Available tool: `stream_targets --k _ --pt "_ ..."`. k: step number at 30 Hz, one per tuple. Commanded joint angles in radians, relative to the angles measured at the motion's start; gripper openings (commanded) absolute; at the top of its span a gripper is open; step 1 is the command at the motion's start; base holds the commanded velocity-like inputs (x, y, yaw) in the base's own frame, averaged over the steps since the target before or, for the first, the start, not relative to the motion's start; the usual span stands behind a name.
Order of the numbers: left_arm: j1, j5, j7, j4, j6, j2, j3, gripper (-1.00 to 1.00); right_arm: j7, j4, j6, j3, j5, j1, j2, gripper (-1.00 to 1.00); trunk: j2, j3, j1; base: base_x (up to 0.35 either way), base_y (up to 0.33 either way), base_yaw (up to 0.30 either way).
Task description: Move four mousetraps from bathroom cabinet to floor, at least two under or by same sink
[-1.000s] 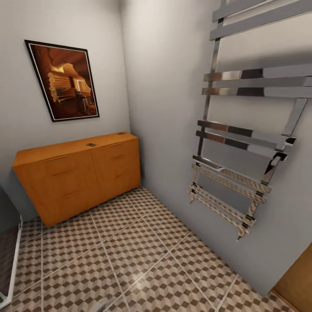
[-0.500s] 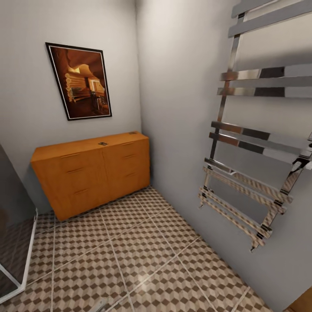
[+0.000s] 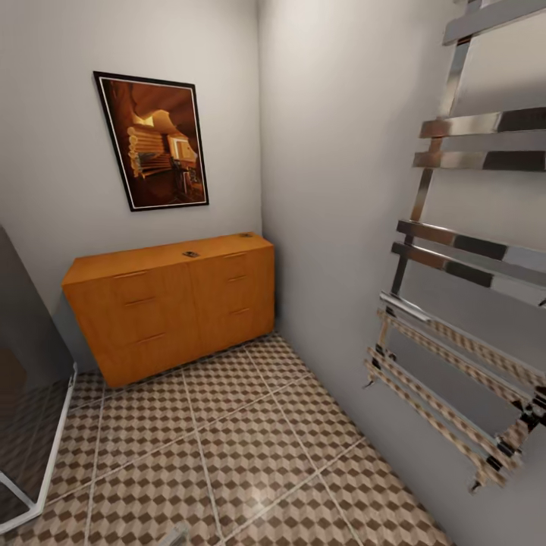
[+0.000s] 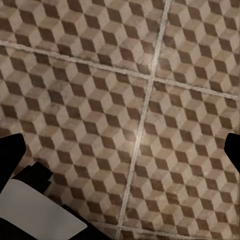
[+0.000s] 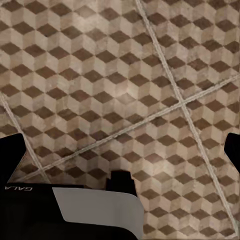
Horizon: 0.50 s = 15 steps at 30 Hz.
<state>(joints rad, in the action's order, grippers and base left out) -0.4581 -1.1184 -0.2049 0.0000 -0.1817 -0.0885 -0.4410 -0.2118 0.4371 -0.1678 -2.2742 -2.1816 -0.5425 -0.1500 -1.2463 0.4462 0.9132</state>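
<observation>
Now the head view has swung to the left compared with a second ago: the whole picture has shifted, so the camera has turned, not the furniture. The cabinet sits nearer the middle of the view, against the back wall in the corner, its drawers shut and its bar handles showing. Two small dark things lie on its top, one near the middle and one toward the corner end; they are too small to tell what they are. The framed picture hangs on the wall above the cabinet. The chrome towel rail on the side wall has slid toward the view's right edge and is cut off there. More of the glass shower screen shows at the left than before.

The bathroom floor stretches from the cabinet's foot toward the camera, with its cube pattern and pale grout lines.

In the left wrist view the left gripper hangs above the tiles, dark fingertips at the two edges, spread wide with nothing between them. The right gripper stands likewise above the floor, fingertips far apart and holding nothing.
</observation>
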Motion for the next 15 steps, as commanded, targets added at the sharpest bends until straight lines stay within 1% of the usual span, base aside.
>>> stream_targets --k 1,15 --pt "-0.001 -0.006 -0.005 0.0 -0.002 0.0 -0.008 1.0 -0.003 0.004 -0.009 -0.008 -0.008 -0.002 0.0 1.0 -0.001 0.002 0.001 0.326 -0.014 0.265" --pt "-0.001 -0.006 -0.004 0.0 -0.003 0.0 -0.008 1.0 -0.004 0.005 -0.009 -0.008 -0.007 -0.002 -0.002 1.0 -0.001 0.007 0.001 0.333 0.009 0.273"
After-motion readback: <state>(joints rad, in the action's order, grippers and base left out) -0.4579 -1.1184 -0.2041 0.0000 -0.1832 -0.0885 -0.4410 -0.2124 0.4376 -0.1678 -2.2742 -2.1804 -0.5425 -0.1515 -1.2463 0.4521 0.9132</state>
